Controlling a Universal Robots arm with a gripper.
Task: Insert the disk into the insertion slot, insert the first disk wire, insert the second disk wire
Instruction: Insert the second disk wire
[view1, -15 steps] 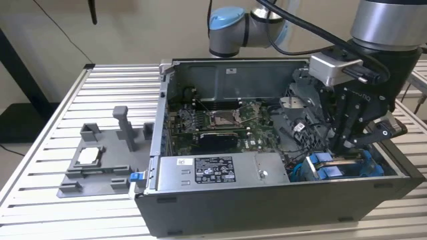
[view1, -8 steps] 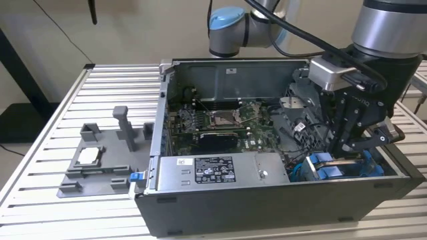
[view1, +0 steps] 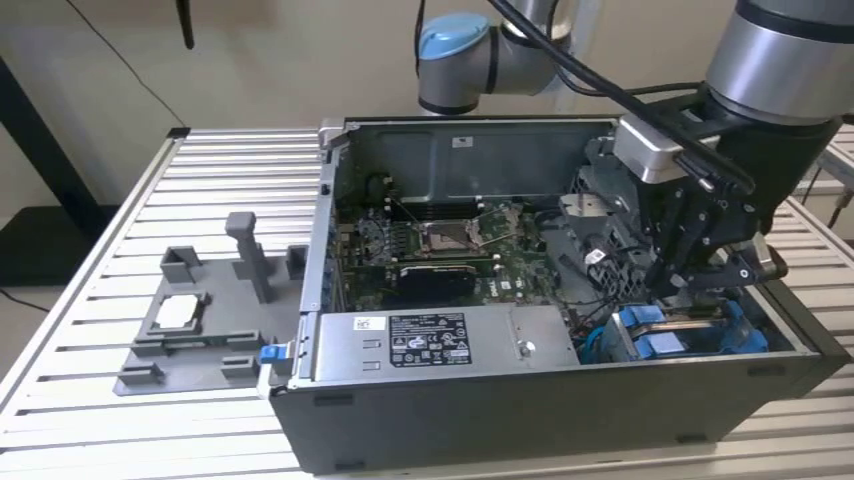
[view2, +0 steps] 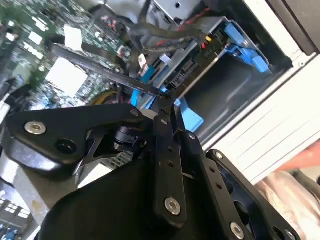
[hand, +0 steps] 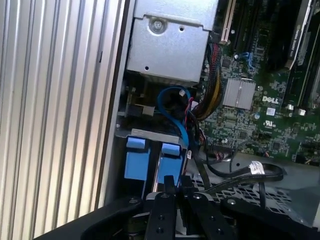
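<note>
claw (view2: 164, 100) pressed together, pinching flat black wire (view2: 105, 69) | claw low inside case (view1: 534, 420), at its near corner on the exterior view's right | disk (view2: 210, 55) seated in slot (view2: 235, 82), its blue carrier just beside claw tips | case stands on slatted surface (view1: 227, 150)

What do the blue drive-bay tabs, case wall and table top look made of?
Blue tabs: likely moulded plastic, uniform matte colour. Case wall: probably painted sheet metal, dark grey, folded edges. Table top: likely aluminium, pale ribbed slats.
</note>
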